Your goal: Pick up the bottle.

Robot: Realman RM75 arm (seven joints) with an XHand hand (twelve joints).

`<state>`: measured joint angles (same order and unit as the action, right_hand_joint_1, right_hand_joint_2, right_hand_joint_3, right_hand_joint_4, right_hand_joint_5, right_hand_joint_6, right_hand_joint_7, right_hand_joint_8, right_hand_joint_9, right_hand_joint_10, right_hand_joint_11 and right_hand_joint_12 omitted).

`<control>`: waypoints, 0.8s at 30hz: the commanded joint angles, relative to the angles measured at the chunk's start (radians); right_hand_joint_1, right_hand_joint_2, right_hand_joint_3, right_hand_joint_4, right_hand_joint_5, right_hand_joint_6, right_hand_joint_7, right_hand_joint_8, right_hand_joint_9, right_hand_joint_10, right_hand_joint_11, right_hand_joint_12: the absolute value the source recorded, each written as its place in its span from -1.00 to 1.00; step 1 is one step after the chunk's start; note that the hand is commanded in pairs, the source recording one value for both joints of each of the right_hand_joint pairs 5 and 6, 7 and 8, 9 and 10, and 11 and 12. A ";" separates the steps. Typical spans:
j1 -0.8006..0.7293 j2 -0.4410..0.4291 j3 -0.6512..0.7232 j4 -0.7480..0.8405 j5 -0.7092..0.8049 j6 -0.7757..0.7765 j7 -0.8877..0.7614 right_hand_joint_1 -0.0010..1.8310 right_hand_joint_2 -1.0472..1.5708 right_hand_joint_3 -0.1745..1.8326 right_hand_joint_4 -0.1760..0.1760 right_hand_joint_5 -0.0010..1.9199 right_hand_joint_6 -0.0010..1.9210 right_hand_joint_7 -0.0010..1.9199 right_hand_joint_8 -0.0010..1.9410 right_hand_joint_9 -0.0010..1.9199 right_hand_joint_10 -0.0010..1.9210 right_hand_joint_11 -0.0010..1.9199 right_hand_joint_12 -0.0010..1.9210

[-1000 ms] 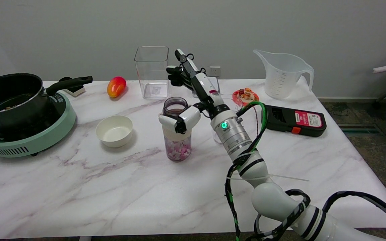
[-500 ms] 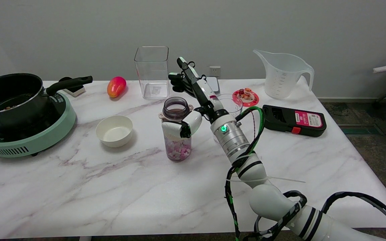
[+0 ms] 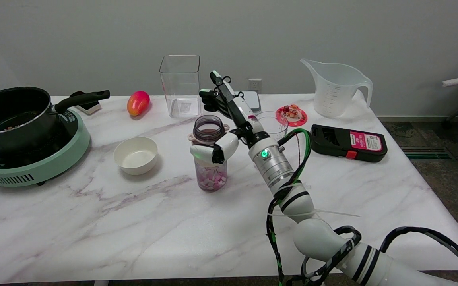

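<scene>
The bottle [image 3: 210, 176] stands upright on the marble table [image 3: 94, 222] near the middle. It is clear with a dark open rim and holds pink and white pieces at the bottom. My right hand [image 3: 233, 115] is at the bottle's right side. Its thumb [image 3: 209, 150] lies across the front of the bottle below the rim, and whether it touches I cannot tell. The other fingers [image 3: 221, 90] stretch straight up and away behind the bottle, apart from it. Nothing is gripped.
A white bowl [image 3: 135, 155] sits left of the bottle. A black pot [image 3: 10, 115] rests on a green cooker [image 3: 34, 167] at far left. At the back are a mango [image 3: 138, 102], a clear square container [image 3: 180, 85], a small clear cup [image 3: 272, 123], a measuring jug [image 3: 334, 87] and a black device [image 3: 348, 142].
My right hand has come down and in toward the bottle. The outstretched fingers are lower and the thumb sits a little lower on the bottle's front. The bottle has not moved.
</scene>
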<state>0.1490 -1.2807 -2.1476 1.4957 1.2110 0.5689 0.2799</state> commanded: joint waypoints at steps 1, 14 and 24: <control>-0.009 -0.002 -0.013 -0.026 -0.014 0.006 0.032 0.34 -0.51 0.52 0.00 -0.98 -0.98 -0.59 -0.59 -0.59 -0.59 -0.52 -0.52; -0.023 -0.010 -0.020 -0.117 -0.138 0.051 0.209 0.34 -0.52 0.56 0.00 -0.98 -0.98 -0.58 -0.58 -0.59 -0.59 -0.52 -0.53; -0.020 -0.023 -0.027 -0.184 -0.218 0.081 0.322 0.34 -0.51 0.55 0.00 -0.97 -0.97 -0.58 -0.58 -0.59 -0.59 -0.53 -0.53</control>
<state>0.1323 -1.2870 -2.1657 1.4086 1.1163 0.6058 0.4329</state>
